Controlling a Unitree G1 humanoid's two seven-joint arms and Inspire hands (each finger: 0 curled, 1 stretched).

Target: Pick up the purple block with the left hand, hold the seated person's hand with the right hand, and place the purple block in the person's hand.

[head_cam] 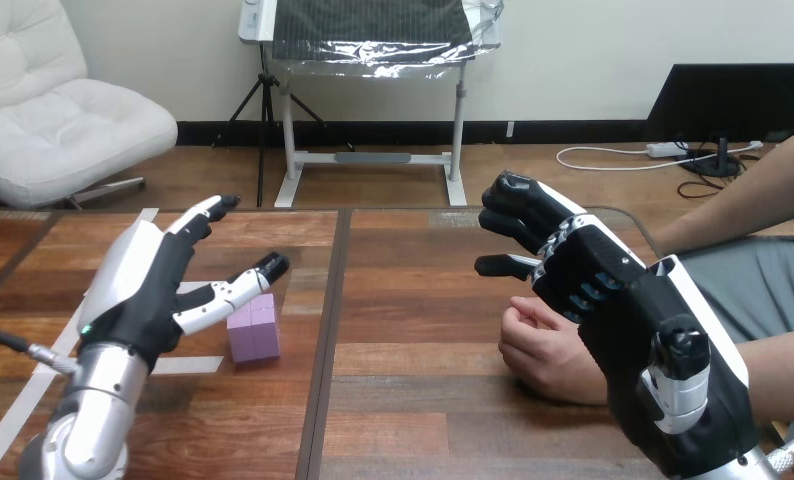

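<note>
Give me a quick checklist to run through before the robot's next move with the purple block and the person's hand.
1. Purple block resting on the table, uncovered: ok.
2. Left hand open beside the block: ok.
3. Block grasped by the left hand: not ok.
4. Right hand holding the person's hand: cannot tell; it is over it.
5. Person's hand opened to receive: not ok, curled.

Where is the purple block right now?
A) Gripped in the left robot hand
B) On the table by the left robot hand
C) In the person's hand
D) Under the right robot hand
B: the purple block stands on the table, and the left robot hand is open beside it, its fingers not curled round it.
</note>
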